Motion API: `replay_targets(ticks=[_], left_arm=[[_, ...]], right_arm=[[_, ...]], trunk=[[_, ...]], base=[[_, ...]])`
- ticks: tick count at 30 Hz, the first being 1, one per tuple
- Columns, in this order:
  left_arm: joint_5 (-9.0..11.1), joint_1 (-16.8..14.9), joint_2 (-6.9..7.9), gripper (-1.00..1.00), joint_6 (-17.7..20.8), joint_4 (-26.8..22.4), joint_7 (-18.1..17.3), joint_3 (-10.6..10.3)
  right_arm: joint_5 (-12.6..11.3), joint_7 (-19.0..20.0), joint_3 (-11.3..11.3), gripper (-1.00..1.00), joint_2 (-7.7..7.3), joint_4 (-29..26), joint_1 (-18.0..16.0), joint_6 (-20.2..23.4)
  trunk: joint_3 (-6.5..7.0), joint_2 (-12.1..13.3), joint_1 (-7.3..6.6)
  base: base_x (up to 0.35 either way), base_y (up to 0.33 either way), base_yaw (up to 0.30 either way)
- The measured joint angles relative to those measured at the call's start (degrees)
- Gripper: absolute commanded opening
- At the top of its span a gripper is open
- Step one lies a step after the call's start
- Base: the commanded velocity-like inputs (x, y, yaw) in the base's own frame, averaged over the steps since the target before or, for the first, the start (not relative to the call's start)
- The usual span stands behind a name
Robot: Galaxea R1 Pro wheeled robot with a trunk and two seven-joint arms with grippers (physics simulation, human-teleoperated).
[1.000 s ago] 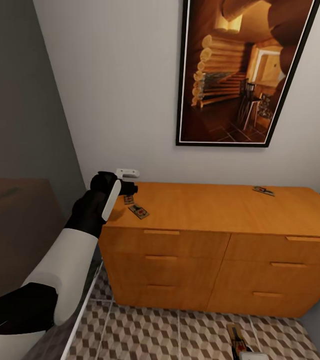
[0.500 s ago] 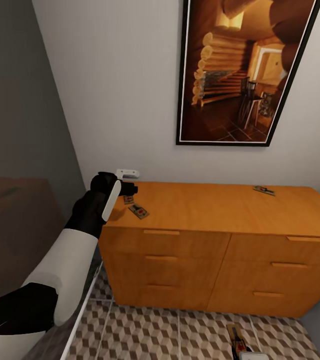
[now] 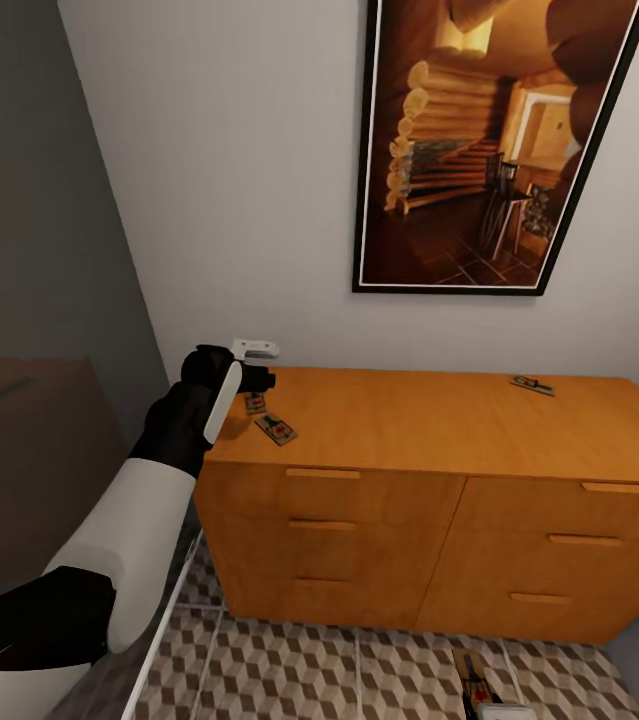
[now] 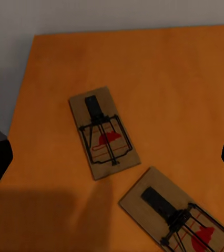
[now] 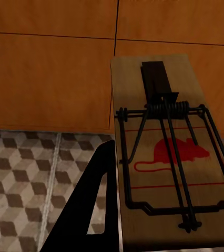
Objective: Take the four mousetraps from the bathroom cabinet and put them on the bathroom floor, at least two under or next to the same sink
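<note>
Your left gripper (image 4: pixel 112 157) is spread over two traps (image 4: pixel 104 132) at the cabinet's (image 3: pixel 439 420) 9 o'clock edge; a skewed descent could shove them off. Right gripper (image 5: pixel 159 210) pinches a trap (image 5: pixel 167 157); whether that hold is secure I can't tell.

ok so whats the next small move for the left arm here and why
Probably lower the left gripper straight onto the mousetrap between its open jaws and close. That trap lies flat on the cabinet top, with a second mousetrap close beside it, so a centred descent avoids bumping it.

Smooth matt orange wood cabinet (image 3: pixel 439 430), raw pale wood mousetraps (image 4: pixel 104 131) with dark wire, matt patterned floor tiles (image 3: pixel 289 670)
</note>
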Motion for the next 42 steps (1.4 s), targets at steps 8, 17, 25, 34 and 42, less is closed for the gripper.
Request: replay_targets(ticks=[8,17,25,34,42], left_arm=[[0.0,0.1,0.0,1.0,0.0,0.1,0.0,0.0],[0.0,0.1,0.0,1.0,0.0,0.1,0.0,0.0],[0.0,0.1,0.0,1.0,0.0,0.5,-0.1,0.0],[0.1,0.3,0.0,1.0,0.1,1.9,-0.2,0.1],[0.0,0.3,0.0,1.0,0.2,1.9,-0.2,0.1]], right_arm=[[0.0,0.0,0.0,-1.0,0.0,0.0,0.0,0.0],[0.0,0.0,0.0,-1.0,0.0,0.0,0.0,0.0],[0.0,0.0,0.0,-1.0,0.0,0.0,0.0,0.0],[0.0,0.0,0.0,-1.0,0.0,0.0,0.0,0.0],[0.0,0.0,0.0,-1.0,0.08,0.0,0.0,0.0]], trunk=[[-0.04,0.0,0.0],[-0.52,0.0,0.0],[-0.86,0.0,0.0],[-0.88,0.0,0.0],[-0.88,0.0,0.0]], base=[[0.0,0.0,0.0],[0.0,0.0,0.0],[0.0,0.0,0.0],[0.0,0.0,0.0],[0.0,0.0,0.0]])
